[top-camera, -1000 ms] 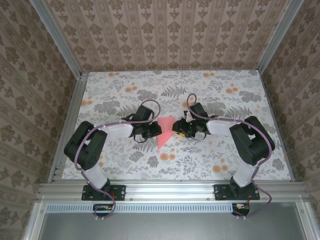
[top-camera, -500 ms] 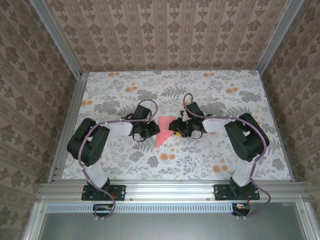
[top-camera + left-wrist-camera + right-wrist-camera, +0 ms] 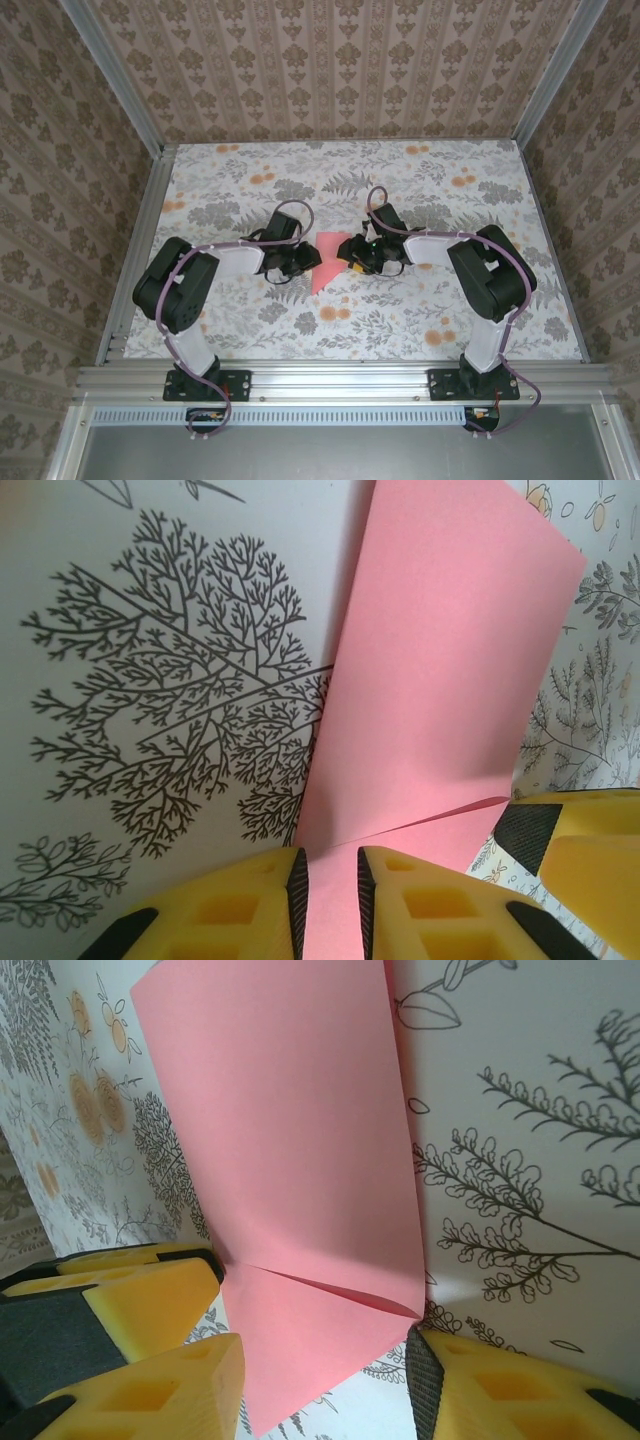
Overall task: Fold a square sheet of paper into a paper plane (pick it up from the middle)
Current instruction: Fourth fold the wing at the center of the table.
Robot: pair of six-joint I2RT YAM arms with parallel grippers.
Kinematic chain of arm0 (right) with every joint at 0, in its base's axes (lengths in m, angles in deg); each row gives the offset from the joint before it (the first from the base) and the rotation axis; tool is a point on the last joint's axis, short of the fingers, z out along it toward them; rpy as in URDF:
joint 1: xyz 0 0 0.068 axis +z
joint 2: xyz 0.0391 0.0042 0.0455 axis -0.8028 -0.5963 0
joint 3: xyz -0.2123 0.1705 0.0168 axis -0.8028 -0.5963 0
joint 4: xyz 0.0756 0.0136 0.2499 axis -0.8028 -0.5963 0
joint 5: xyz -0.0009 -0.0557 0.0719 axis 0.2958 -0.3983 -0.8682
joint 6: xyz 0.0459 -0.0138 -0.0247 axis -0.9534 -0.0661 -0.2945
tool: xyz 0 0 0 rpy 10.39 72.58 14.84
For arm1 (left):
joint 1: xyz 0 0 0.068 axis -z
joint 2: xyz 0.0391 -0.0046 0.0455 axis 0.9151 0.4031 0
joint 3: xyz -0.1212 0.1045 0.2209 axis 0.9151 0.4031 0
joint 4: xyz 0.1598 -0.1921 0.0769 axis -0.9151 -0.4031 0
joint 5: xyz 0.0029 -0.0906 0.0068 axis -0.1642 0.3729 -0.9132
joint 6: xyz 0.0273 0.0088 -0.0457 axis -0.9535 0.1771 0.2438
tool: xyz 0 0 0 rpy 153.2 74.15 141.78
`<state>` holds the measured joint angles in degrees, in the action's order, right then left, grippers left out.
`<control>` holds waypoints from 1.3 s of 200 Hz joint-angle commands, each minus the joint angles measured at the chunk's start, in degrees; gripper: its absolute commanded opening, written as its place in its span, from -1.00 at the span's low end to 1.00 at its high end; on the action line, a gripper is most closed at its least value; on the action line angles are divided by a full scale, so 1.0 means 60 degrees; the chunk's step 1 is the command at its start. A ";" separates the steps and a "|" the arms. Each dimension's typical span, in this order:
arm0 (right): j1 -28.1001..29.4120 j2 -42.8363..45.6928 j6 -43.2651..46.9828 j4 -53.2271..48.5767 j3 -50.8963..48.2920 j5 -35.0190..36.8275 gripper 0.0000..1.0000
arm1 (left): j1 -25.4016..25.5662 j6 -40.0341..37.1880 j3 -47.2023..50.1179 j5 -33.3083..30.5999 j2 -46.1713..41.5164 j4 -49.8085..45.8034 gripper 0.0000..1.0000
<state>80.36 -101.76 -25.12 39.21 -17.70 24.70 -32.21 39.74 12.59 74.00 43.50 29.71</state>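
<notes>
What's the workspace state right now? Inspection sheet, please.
surface: floral-print table top, flat.
job's things: pink paper, partly folded, on the table between both grippers; no plane shape yet.
clutter: nothing seen.
grippers: left gripper has its jaws narrowly apart at the paper's edge; right gripper is open wide, straddling a corner.
cables: purple cables looped over each arm, off the paper.
surroundings: patterned walls, aluminium frame.

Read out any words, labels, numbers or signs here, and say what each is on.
None readable. The pink paper is plain, the tablecloth has only flower and fern prints, and the left tool and right tool bear no markings.
</notes>
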 commanded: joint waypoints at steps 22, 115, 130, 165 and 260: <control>0.0062 0.0046 -0.0427 -0.0082 -0.0040 0.0294 -0.02 | -0.0065 0.0147 0.0306 -0.0031 -0.0122 -0.0214 -0.49; 0.0048 -0.0003 -0.0794 0.0798 -0.0135 -0.0108 -0.10 | -0.0060 0.0132 0.0374 0.0109 -0.0172 -0.0149 -0.48; 0.0062 -0.0036 -0.0872 0.0997 -0.0142 -0.0264 -0.16 | -0.0060 0.0118 0.0359 0.0138 -0.0154 -0.0147 -0.48; 0.0062 -0.0027 -0.0924 0.1034 -0.0192 -0.0342 -0.20 | -0.0045 0.0106 0.0349 0.0159 -0.0151 -0.0159 -0.48; -0.0040 0.0276 -0.0371 0.0097 -0.0235 0.0410 -0.09 | -0.0016 0.0087 0.0383 0.0103 -0.0150 -0.0217 -0.48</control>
<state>80.29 -101.74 -28.77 41.66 -18.66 26.58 -32.21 40.38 13.50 74.61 43.19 31.13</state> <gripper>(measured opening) 0.461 0.261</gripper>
